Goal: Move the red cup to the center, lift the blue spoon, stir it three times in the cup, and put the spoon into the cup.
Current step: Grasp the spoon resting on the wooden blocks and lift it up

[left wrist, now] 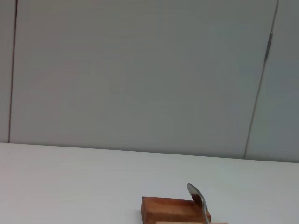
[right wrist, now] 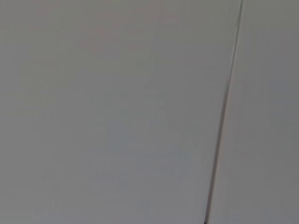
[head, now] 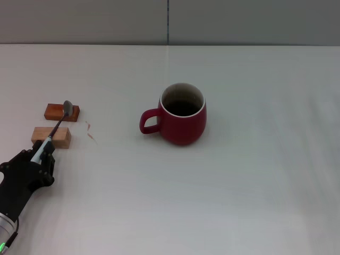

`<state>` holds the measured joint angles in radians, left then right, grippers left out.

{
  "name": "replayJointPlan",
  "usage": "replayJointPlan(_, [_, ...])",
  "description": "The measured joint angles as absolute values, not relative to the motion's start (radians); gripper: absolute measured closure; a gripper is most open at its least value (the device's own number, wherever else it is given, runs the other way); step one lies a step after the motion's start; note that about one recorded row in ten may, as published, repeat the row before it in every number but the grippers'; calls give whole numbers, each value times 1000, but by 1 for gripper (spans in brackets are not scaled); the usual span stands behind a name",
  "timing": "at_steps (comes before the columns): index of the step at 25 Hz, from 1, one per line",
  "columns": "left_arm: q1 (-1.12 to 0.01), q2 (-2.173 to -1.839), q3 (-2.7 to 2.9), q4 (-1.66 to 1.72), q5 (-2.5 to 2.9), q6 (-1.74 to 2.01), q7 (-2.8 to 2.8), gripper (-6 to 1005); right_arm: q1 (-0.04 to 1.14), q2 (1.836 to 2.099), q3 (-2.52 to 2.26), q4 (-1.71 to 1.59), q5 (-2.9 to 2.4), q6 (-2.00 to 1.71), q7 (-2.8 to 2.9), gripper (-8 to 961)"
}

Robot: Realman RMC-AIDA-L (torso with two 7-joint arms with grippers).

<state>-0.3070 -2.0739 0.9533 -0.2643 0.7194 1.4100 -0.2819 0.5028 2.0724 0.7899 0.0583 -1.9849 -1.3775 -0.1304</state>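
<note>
The red cup stands upright near the middle of the table, its handle pointing to the left and its dark inside showing. At the far left the blue spoon lies across two small wooden blocks. Its grey bowl rests over the red-brown block, and its neck crosses the pale block. My left gripper sits at the near end of the pale blue handle, low over the table. My right gripper is out of view; its wrist view shows only a grey wall.
A small pinkish scrap lies on the white table just right of the blocks. A grey panelled wall rises behind the table's far edge.
</note>
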Motion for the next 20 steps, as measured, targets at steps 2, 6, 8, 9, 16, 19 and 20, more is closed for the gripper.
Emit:
replayJointPlan(2, [-309, -2074, 954, -267, 719, 1409, -281, 804, 502, 2072, 790, 58, -1985, -1378, -130, 258])
replayJointPlan(6, [-310, -2074, 953, -268, 720, 1407, -281, 804, 500, 2072, 790, 58, -1985, -1383, -130, 258])
replayJointPlan(8, [-310, -2075, 951, -269, 720, 1407, -280, 804, 498, 2072, 790, 58, -1985, -1386, -130, 258])
replayJointPlan(9, [-310, -2076, 951, -270, 720, 1408, -279, 805, 498, 2072, 790, 58, -1985, -1386, -130, 258])
replayJointPlan(16, [-308, -2079, 940, -270, 721, 1420, -276, 837, 494, 2072, 790, 58, -1985, -1388, -130, 259])
replayJointPlan(19, [-310, -2079, 939, -272, 721, 1424, -276, 864, 492, 2071, 790, 58, -1985, -1389, -130, 259])
replayJointPlan(20, [-310, -2079, 939, -272, 721, 1425, -277, 864, 491, 2071, 790, 58, -1985, -1389, -130, 259])
